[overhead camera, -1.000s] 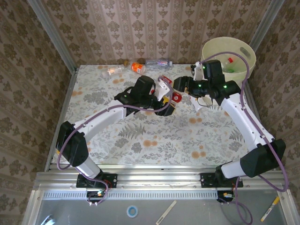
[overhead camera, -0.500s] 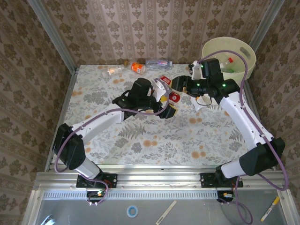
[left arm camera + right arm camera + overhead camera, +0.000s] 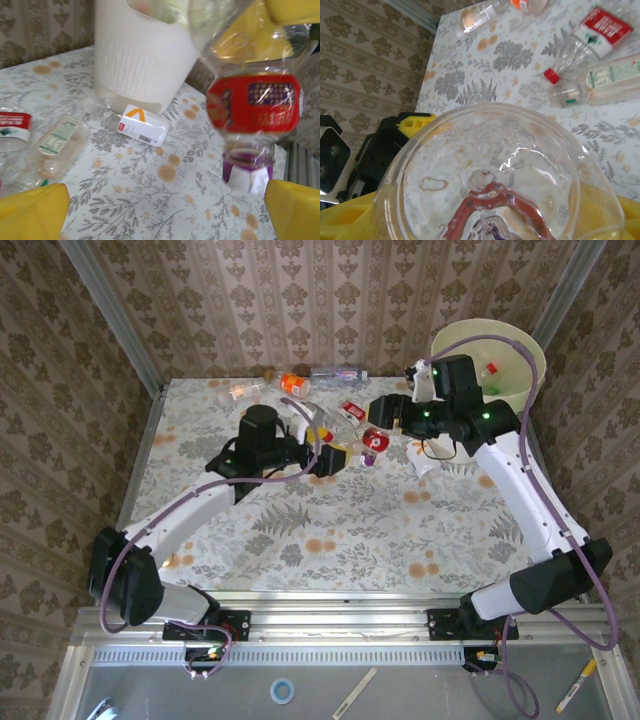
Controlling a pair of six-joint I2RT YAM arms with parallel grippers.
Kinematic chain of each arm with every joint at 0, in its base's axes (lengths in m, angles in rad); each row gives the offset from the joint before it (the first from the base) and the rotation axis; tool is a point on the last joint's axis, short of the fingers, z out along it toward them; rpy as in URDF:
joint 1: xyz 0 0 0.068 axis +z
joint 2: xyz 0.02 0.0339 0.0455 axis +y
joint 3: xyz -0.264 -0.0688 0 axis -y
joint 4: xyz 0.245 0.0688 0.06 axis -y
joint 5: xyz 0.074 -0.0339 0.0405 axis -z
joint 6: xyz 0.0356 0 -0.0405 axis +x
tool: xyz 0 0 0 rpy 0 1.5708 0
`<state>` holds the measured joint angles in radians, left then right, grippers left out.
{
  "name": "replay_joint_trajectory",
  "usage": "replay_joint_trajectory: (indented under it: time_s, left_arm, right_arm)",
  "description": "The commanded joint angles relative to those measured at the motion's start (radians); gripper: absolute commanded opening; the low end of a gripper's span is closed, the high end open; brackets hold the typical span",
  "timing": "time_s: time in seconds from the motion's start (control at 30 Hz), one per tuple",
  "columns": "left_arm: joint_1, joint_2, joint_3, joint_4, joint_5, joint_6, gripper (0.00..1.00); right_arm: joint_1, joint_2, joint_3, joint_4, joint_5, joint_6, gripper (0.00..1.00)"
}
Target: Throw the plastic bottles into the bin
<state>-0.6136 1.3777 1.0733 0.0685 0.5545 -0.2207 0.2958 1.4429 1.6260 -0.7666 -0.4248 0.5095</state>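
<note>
Clear crushed plastic bottle [image 3: 252,107], red label: judged light, thin-walled, slippery, likely to buckle; firmest grip at base. Right fingers [image 3: 345,220] pinching its base; left fingers [image 3: 30,210] spread, empty.

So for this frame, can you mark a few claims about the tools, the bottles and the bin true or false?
1. The right tool grips a clear plastic bottle with a red label. True.
2. The left tool is shut on a bottle. False: its fingers are spread wide, gripping nothing.
3. The round cream-white bin stands at the far right corner of the table. True.
4. Every bottle is off the table. False: several lie near the far edge, including an orange bottle.
</note>
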Motion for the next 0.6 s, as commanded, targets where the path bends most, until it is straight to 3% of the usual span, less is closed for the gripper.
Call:
replay_joint_trajectory:
  time_s: [0.0,0.3,0.47,0.57]
  left_arm:
    - [0.031,-0.064,-0.024,0.057,0.011,-0.048,1.00]
    - [0.081,-0.132,-0.080,0.001,-0.050,-0.037,1.00]
    - [0.081,-0.113,-0.083,0.010,-0.049,-0.043,1.00]
    - [0.080,-0.093,-0.070,0.022,-0.040,-0.054,1.00]
  right_arm:
    - [-0.013,-0.024,0.049,-0.011,0.094,-0.037,0.21]
    - [-0.029,-0.123,0.175,0.074,0.332,-0.183,0.20]
    - [-0.028,-0.223,0.161,0.249,0.561,-0.316,0.19]
    - [-0.028,-0.281,0.109,0.413,0.602,-0.413,0.19]
